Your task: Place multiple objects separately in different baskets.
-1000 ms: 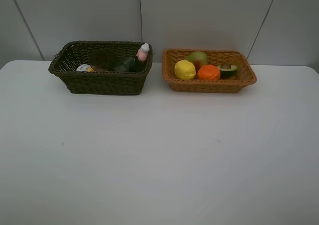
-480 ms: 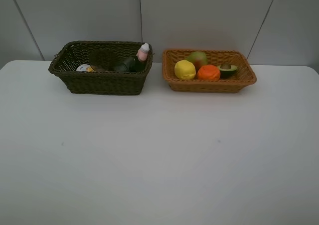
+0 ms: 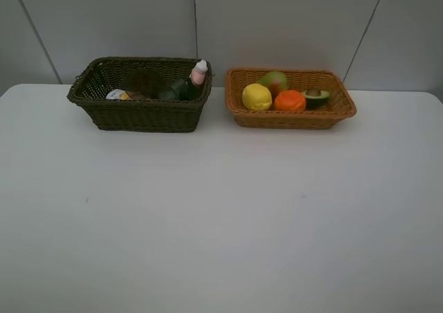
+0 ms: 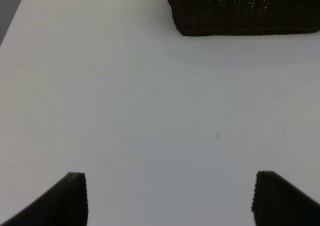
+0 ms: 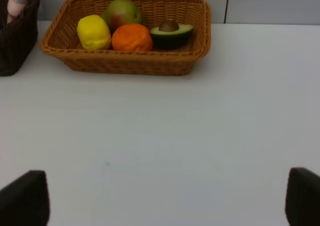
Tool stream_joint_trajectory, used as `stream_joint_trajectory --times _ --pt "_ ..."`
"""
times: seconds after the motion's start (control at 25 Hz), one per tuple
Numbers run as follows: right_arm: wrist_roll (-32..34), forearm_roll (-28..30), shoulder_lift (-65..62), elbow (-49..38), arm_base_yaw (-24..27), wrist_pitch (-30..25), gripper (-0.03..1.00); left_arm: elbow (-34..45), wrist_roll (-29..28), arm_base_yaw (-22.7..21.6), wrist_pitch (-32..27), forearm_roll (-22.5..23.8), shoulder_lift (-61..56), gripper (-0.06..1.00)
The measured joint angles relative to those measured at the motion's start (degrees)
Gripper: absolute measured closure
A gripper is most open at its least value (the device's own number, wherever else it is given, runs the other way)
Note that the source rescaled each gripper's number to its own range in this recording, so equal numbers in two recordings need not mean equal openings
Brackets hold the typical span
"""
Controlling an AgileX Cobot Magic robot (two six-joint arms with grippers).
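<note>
Dark basket (image 3: 138,95): we see deep brown-green wicker at the table's (image 3: 221,223) back left, holding the pink bottle (image 3: 199,72).
Tan basket (image 3: 289,98): shallow orange weave just beside it, holding round lemon (image 3: 257,97), orange (image 3: 290,101), pear (image 3: 275,82), avocado half (image 3: 316,97).
Left gripper (image 4: 170,198): spread, empty, well short of the dark basket.
Right gripper (image 5: 167,198): spread, empty, well short of the tan basket.

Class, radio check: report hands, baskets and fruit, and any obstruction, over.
Both hands open, empty: left hand, right hand. Lemon, orange, pear, avocado half in tan basket; bottles in dark basket. No obstruction seen.
</note>
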State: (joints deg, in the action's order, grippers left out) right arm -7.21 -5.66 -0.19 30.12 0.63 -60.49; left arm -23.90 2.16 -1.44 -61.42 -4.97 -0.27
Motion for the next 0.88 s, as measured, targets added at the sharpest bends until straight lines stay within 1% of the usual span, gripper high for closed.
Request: stream_joint_trajectory --times 0.88 --pt "0.0 0.0 0.0 0.0 0.0 0.0 -0.03 0.0 0.0 0.4 0.0 0.0 0.0 0.05"
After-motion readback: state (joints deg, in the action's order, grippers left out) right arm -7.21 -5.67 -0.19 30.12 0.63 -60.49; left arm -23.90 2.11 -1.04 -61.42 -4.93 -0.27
